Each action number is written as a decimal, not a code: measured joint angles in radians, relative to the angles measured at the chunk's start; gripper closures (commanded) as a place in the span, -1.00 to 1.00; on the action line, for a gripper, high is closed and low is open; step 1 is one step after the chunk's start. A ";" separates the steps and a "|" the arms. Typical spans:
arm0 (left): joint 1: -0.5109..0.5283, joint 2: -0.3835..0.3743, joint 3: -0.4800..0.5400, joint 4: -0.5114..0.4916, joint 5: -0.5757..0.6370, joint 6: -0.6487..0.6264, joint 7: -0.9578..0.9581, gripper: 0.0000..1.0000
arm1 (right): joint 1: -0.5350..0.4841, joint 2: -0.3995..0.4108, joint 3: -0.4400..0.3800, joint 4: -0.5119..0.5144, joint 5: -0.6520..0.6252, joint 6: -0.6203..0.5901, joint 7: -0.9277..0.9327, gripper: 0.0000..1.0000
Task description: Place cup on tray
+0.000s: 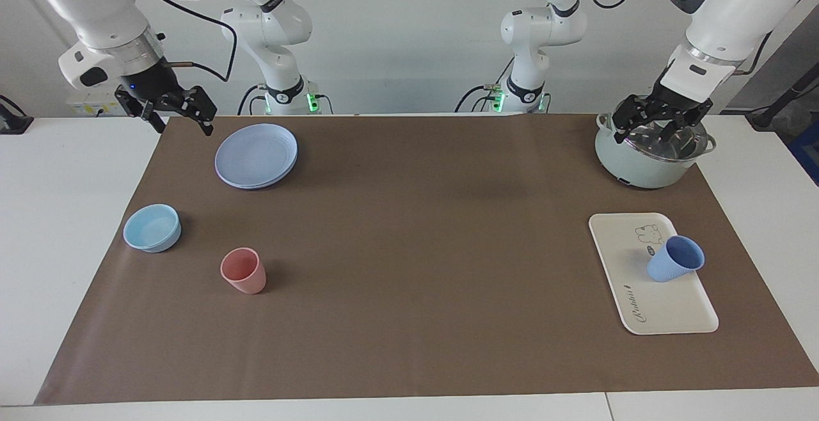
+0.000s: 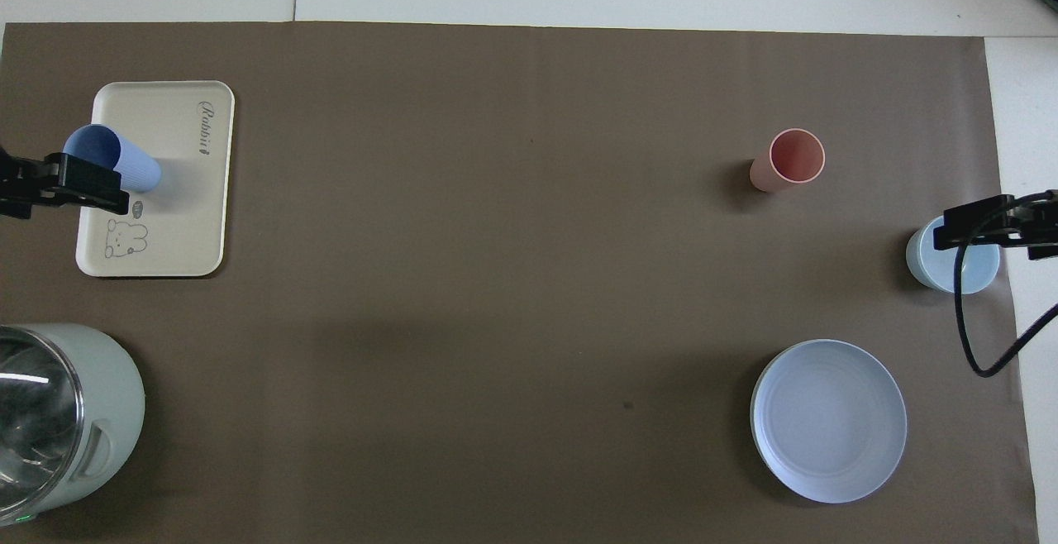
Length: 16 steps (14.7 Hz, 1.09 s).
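At the right arm's end of the table, the right gripper (image 1: 171,114) is hanging in the air over the edge of the mat (image 1: 409,248), beside the plate (image 1: 256,155). Its fingers are standing wide apart and carrying nothing. This arm is waiting. The bowl (image 1: 152,228) and the pink cup (image 1: 244,271) are sitting farther from the robots than the plate, and the middle of the mat is lying bare.

At the left arm's end, the left gripper (image 1: 662,123) is hovering over the tray, fingers spread wide and holding nothing. The tray (image 1: 646,309) is lying farther from the robots than the pot, its long axis running away from the robots. The cup (image 1: 675,259) is resting on the tray, near the bear drawing and close to the long edge that faces the table's end. It is looking tilted, mouth toward that edge; whether it is truly leaning or standing flat on its base I cannot tell.

The left gripper is the nearer one by far: the cup is below it, with nothing between. The task is looking done, so I judge that any coming move is a retreat. Lifting clear over the tray is the safe way, since a sweep low over the tray risks knocking the cup off that close edge.
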 measured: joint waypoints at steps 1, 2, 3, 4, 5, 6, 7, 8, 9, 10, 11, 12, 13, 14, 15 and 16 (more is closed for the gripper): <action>0.000 0.000 0.000 0.000 0.000 0.000 0.006 -1.00 | 0.000 -0.001 0.003 0.000 -0.002 -0.002 0.000 -1.00; 0.000 0.000 0.000 0.000 0.000 0.000 0.015 -1.00 | 0.001 -0.001 0.009 0.001 -0.006 -0.004 0.000 -1.00; 0.000 0.000 0.001 0.000 0.000 0.001 0.026 -1.00 | 0.001 -0.001 0.016 0.002 -0.010 -0.006 0.000 -1.00; 0.000 0.000 0.001 0.000 0.000 0.003 0.032 -1.00 | 0.001 -0.001 0.023 0.003 -0.013 -0.008 0.001 -1.00; 0.000 0.000 0.001 0.000 0.000 0.006 0.038 -1.00 | 0.002 -0.001 0.028 0.009 -0.015 -0.015 0.001 -1.00; 0.000 0.000 0.002 0.000 0.000 0.008 0.046 -1.00 | 0.002 -0.001 0.030 0.017 -0.016 -0.031 0.001 -1.00; 0.000 0.000 0.002 0.000 0.000 0.011 0.057 -1.00 | 0.002 -0.001 0.031 0.030 -0.016 -0.048 0.001 -1.00; 0.000 0.000 0.002 0.000 0.000 0.011 0.069 -1.00 | 0.002 -0.001 0.032 0.041 -0.016 -0.058 0.001 -1.00; 0.000 0.000 0.002 0.000 0.000 0.012 0.075 -1.00 | 0.002 -0.001 0.032 0.049 -0.016 -0.059 0.001 -1.00; 0.000 0.000 0.002 0.000 0.000 0.012 0.078 -1.00 | 0.002 0.000 0.032 0.053 -0.016 -0.059 -0.001 -1.00; 0.000 0.000 0.002 0.000 0.001 0.012 0.080 -1.00 | 0.002 0.000 0.032 0.054 -0.016 -0.059 -0.003 -1.00; 0.000 0.000 0.002 0.000 0.001 0.012 0.080 -1.00 | 0.002 0.002 0.032 0.054 -0.016 -0.059 -0.003 -1.00; 0.000 0.000 0.002 0.000 0.001 0.012 0.080 -1.00 | 0.002 0.004 0.032 0.054 -0.016 -0.059 -0.003 -1.00; 0.000 0.000 0.002 0.000 0.001 0.012 0.080 -1.00 | 0.002 0.006 0.032 0.054 -0.016 -0.059 -0.004 -1.00; 0.000 0.000 0.002 0.000 0.001 0.012 0.080 -1.00 | 0.002 0.007 0.033 0.054 -0.016 -0.059 -0.004 -1.00; 0.000 0.000 0.002 0.000 0.001 0.012 0.080 -1.00 | 0.002 0.007 0.033 0.054 -0.016 -0.059 -0.004 -1.00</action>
